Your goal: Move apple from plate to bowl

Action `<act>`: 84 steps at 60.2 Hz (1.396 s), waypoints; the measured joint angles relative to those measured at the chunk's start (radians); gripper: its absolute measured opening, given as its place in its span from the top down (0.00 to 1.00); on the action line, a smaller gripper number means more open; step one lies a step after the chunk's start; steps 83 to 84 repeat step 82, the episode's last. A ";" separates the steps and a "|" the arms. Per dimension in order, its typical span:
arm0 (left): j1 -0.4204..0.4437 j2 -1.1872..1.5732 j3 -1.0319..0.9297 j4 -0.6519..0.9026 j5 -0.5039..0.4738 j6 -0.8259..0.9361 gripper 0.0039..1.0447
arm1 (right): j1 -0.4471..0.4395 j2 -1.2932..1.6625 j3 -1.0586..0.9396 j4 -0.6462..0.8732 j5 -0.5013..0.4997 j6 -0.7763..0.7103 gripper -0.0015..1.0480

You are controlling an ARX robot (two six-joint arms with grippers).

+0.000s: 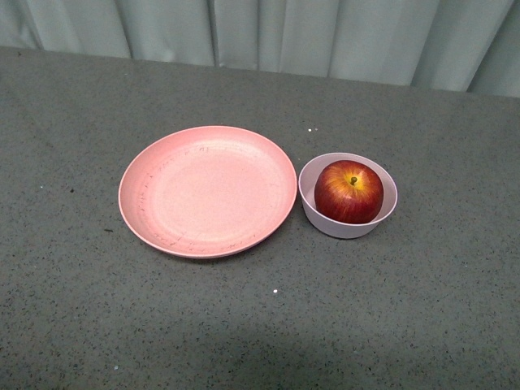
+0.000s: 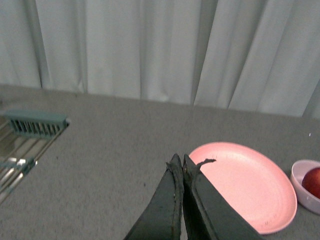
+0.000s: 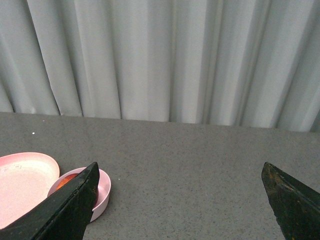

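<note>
The dark-red apple sits inside the small pale pink-lilac bowl, stem up. The wide salmon-pink plate lies empty just left of the bowl, almost touching it. Neither gripper shows in the front view. In the left wrist view my left gripper is shut and empty, held back from the near edge of the plate; the bowl and the apple show at the frame's edge. In the right wrist view my right gripper is open wide and empty, with the bowl and the plate partly behind one finger.
Grey speckled tabletop spreads all round the dishes. Pale curtains hang behind the table's far edge. A teal dish rack with metal wires shows off to one side in the left wrist view.
</note>
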 joint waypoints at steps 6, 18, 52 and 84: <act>0.000 -0.003 0.000 -0.004 0.000 -0.001 0.95 | 0.000 0.000 0.000 0.000 -0.001 0.000 0.09; 0.000 -0.004 0.000 -0.004 0.000 0.000 0.45 | 0.000 0.000 0.000 0.000 -0.001 0.000 0.09; 0.000 -0.004 0.000 -0.004 0.000 0.000 0.06 | 0.000 0.000 0.000 0.000 -0.001 0.000 0.09; 0.000 -0.004 0.000 -0.004 0.000 0.000 0.06 | 0.000 0.000 0.000 0.000 -0.001 0.000 0.09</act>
